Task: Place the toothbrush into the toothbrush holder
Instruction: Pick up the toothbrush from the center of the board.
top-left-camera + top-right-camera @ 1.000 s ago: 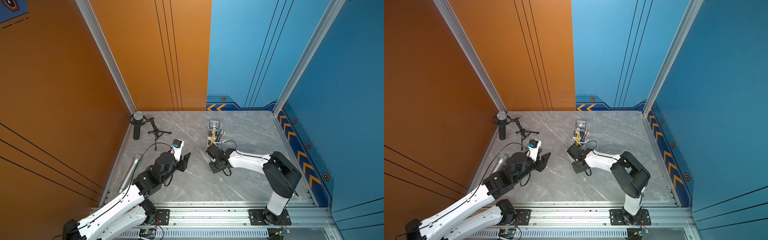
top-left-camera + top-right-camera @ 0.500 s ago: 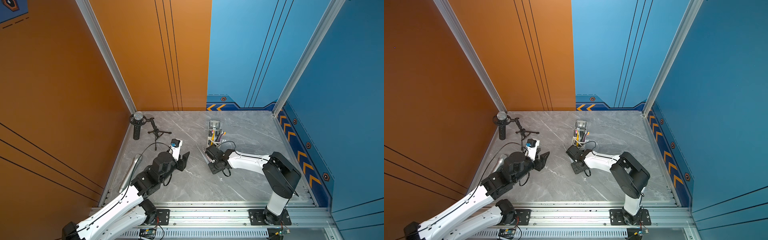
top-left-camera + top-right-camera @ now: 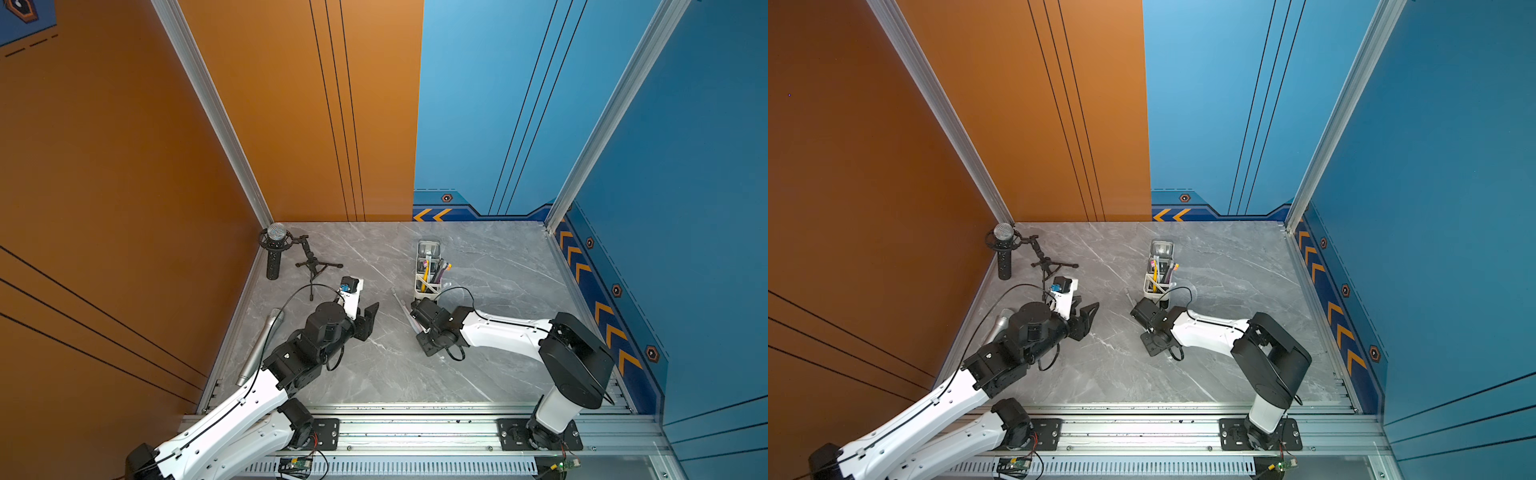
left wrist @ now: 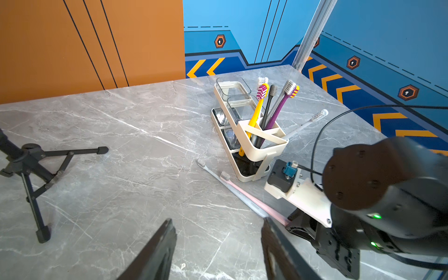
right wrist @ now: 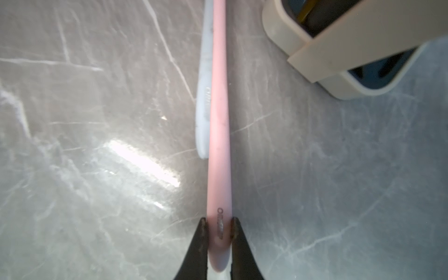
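Clamping the pink toothbrush (image 5: 218, 121) at its handle end, the right tool (image 5: 219, 224) sits beside the toothbrush holder (image 5: 339, 36).

**Grey marble-patterned tabletop** (image 5: 145, 167): polished, stone-look surface, glossy enough to throw a bright patch of glare.

**Pink toothbrush** (image 5: 219, 121): smooth satin plastic handle with embossed lettering. The pale blue-grey toothbrush (image 5: 203, 101) appears to be the same plastic, slightly frosted.

**Cream rectangular toothbrush holder** (image 4: 269, 150): matt moulded plastic, fitted with clear, glossy square cups (image 4: 232, 89).

**Black fingers** (image 5: 197, 244) of the right gripper (image 5: 218, 220): matt, scuffed along the inner edges.

**Black tripod stand** (image 4: 29, 155): matt finish, apparently painted metal.

**Silver cylindrical microphone** (image 3: 259, 349): brushed metal.

**Front rail** (image 3: 415, 432): bare, silvery extruded metal.
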